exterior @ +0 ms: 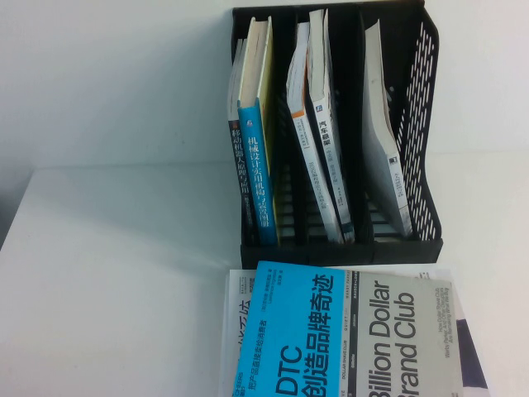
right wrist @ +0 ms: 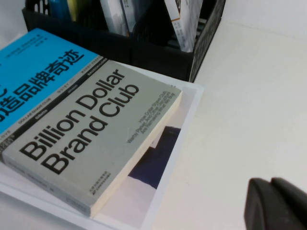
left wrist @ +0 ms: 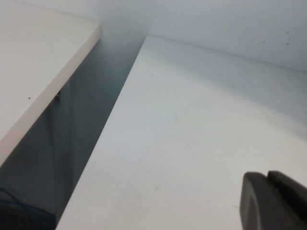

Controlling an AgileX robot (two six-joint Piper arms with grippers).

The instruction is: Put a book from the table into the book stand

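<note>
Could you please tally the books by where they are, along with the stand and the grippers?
Books upright in the book stand: 5 by visible spines (left slot 2, middle 2, right 1)
Books lying on the table: 2, the DTC book on top of the book
Book stands: 1
Grippers: 2, left gripper over bare table, right gripper beside the stack
Total: 10

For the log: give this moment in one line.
book under DTC book, outside book stand; left gripper over table; right gripper beside book
</note>
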